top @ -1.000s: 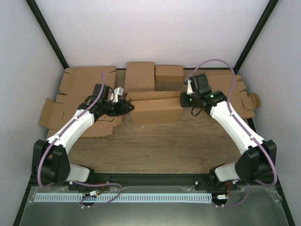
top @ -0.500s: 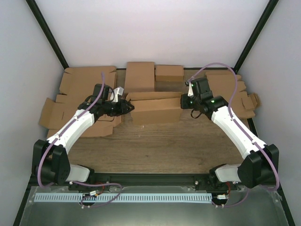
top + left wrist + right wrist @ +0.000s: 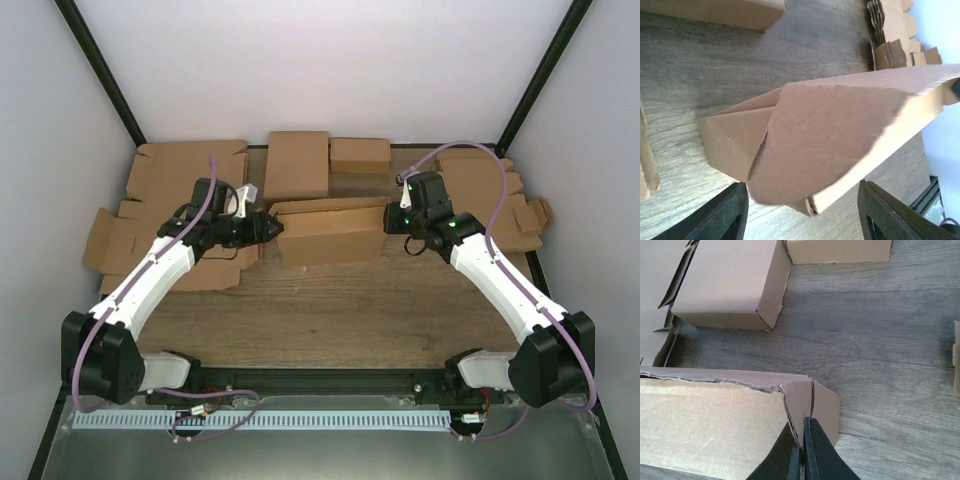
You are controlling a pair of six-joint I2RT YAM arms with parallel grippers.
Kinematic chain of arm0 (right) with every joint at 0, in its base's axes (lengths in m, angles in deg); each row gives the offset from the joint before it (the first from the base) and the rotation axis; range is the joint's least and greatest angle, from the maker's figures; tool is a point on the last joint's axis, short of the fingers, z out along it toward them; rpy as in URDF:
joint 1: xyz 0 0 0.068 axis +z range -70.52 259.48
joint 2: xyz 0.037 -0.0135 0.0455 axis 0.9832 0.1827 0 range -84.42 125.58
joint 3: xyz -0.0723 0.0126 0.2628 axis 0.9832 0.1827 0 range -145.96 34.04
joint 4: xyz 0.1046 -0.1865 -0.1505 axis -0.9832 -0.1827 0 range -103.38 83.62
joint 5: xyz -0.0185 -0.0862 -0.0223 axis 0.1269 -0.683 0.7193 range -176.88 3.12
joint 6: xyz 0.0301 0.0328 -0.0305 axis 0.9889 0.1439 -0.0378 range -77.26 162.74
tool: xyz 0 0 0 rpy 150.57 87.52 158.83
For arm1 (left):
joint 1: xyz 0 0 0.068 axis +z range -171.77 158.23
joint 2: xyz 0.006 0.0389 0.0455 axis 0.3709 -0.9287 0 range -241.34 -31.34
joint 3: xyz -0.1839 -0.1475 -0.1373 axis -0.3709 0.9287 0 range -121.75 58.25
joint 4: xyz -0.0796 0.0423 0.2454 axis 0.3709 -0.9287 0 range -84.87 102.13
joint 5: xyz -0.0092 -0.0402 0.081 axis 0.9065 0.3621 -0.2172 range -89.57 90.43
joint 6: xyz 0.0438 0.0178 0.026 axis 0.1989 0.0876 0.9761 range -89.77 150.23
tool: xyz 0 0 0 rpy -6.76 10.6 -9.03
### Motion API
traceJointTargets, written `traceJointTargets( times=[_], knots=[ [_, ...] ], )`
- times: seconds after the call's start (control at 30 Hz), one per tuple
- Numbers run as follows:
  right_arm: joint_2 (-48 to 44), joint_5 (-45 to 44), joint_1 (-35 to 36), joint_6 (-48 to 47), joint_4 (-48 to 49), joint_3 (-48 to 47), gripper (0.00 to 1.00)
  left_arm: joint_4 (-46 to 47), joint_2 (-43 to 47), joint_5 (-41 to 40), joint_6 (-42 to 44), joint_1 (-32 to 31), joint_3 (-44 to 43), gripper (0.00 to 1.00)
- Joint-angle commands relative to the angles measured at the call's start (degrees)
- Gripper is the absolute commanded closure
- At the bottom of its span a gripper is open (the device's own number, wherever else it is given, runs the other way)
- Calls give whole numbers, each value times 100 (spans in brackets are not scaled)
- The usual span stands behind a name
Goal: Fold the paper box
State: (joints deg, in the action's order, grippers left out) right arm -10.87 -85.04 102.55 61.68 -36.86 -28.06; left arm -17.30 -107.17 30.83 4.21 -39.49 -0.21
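Observation:
The paper box [image 3: 330, 232] lies partly folded in the middle of the table, long side across. My left gripper [image 3: 270, 226] is at its left end. In the left wrist view its jaws stand open on either side of the box's [image 3: 840, 125] rounded lid flap, with the fingers [image 3: 735, 212] clear of the cardboard. At the box's right end is my right gripper [image 3: 393, 213]. In the right wrist view it [image 3: 804, 422] is shut, tips against the end flap of the box [image 3: 715, 425], at a slit beside the torn edge.
Two smaller folded cardboard boxes [image 3: 298, 160] [image 3: 360, 153] stand behind the paper box, close to its far side. Flat cardboard blanks are stacked at the left [image 3: 180, 175] and at the right [image 3: 480, 180]. Bare wooden table [image 3: 330, 300] lies in front.
My left gripper has opened and let go of the box's left end, and that arm has shifted slightly left. The right gripper has kept its place and stays shut at the box's right end.

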Motion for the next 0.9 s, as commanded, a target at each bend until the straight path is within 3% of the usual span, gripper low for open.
traceJointTargets(
  times=[0.0,0.13,0.67,0.8,0.87],
  knots=[
    [156,97,102,123,-663,152,99,-417,416,-348,386,-21,-328,39],
    [243,92,101,85,-695,34,99,-535,614,-516,755,-17,-385,50],
    [285,122,101,-15,-714,-89,99,-525,83,-1202,1442,-161,-751,58],
    [295,133,101,-23,-732,-108,99,-538,-164,-1315,1362,-189,-902,84],
    [292,124,101,-34,-743,-117,99,-565,-220,-1385,1282,-214,-985,89]
  ],
)
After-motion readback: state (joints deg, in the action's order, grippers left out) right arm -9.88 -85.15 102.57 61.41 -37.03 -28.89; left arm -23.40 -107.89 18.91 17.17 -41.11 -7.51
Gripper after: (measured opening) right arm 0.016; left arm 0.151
